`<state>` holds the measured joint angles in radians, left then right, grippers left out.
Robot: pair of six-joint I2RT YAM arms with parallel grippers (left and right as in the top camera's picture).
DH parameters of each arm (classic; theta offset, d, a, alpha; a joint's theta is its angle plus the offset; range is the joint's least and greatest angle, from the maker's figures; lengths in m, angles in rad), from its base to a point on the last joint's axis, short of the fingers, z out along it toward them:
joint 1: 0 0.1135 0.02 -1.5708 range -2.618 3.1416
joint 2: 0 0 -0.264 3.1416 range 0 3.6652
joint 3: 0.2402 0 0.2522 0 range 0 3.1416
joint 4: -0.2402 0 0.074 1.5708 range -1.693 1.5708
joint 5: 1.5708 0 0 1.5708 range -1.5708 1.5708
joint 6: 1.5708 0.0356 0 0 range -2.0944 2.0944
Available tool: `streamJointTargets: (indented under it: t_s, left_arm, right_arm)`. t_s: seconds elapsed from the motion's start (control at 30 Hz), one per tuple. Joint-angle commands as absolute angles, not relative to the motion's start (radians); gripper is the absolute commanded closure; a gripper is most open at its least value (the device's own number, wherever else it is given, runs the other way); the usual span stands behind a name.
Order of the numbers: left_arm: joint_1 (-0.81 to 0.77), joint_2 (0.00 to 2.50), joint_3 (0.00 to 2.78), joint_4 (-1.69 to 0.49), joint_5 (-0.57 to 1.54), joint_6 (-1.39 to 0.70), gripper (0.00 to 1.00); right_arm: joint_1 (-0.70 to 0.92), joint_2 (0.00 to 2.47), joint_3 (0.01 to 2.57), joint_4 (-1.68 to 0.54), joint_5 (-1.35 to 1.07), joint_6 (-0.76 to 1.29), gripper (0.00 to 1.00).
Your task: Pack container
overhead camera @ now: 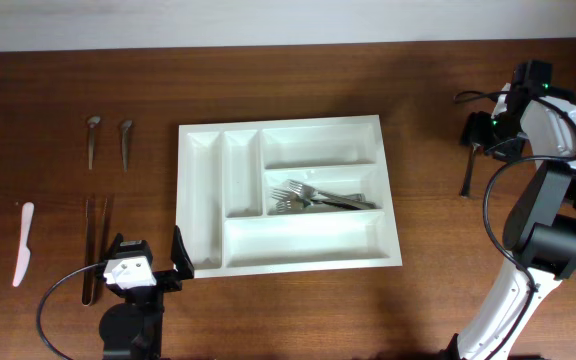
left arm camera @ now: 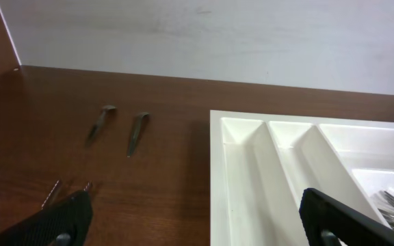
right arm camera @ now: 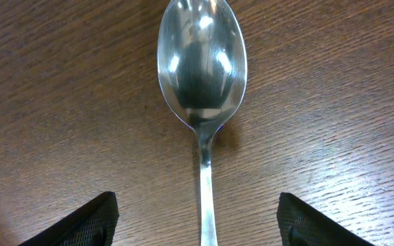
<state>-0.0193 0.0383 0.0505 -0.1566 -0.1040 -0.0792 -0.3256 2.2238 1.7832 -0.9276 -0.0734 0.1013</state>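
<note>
The white container (overhead camera: pixel 308 237) lies in the middle of the table, with several forks (overhead camera: pixel 318 198) in its middle crosswise compartment. At the far right a metal spoon (overhead camera: pixel 466 172) lies flat on the wood. My right gripper (overhead camera: pixel 479 137) hovers low over it. In the right wrist view the spoon (right arm camera: pixel 202 75) has its bowl up and its handle runs down between the open fingers of the right gripper (right arm camera: pixel 198 222), which do not touch it. My left gripper (overhead camera: pixel 149 254) stands open and empty by the container's near left corner (left arm camera: pixel 245 184).
Left of the container lie two small spoons (overhead camera: pixel 93 141) (overhead camera: pixel 125 144), a pair of tongs (overhead camera: pixel 94 250) and a white plastic knife (overhead camera: pixel 23 243). The spoons (left arm camera: pixel 100 124) (left arm camera: pixel 138 133) also show in the left wrist view. The right arm's cable loops over the table's right side.
</note>
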Motion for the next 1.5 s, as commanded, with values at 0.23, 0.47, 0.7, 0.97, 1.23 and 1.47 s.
streamJointTargets:
  t_s: [0.23, 0.47, 0.7, 0.97, 1.23, 1.47]
  left_arm:
    - [-0.023, 0.036, 0.046, -0.154, -0.093, -0.082, 0.01]
    - [-0.023, 0.036, 0.046, -0.154, -0.093, -0.081, 0.01]
    - [-0.023, 0.036, 0.046, -0.154, -0.093, -0.081, 0.01]
    - [-0.023, 0.036, 0.046, -0.154, -0.093, -0.081, 0.01]
    - [-0.023, 0.036, 0.046, -0.154, -0.093, -0.082, 0.01]
    - [-0.023, 0.036, 0.046, -0.154, -0.093, -0.082, 0.01]
  right_arm:
    - [-0.321, 2.234, 1.788, -0.929, -0.043, 0.078, 0.25]
    - [-0.320, 2.234, 1.788, -0.927, -0.041, 0.056, 0.24]
    - [-0.320, 2.239, 1.787, -0.928, -0.040, 0.030, 0.24]
    - [-0.320, 2.278, 1.787, -0.939, -0.042, 0.030, 0.24]
    - [-0.320, 2.283, 1.787, -0.938, -0.041, 0.010, 0.26]
    - [-0.320, 2.284, 1.787, -0.938, -0.024, 0.007, 0.32]
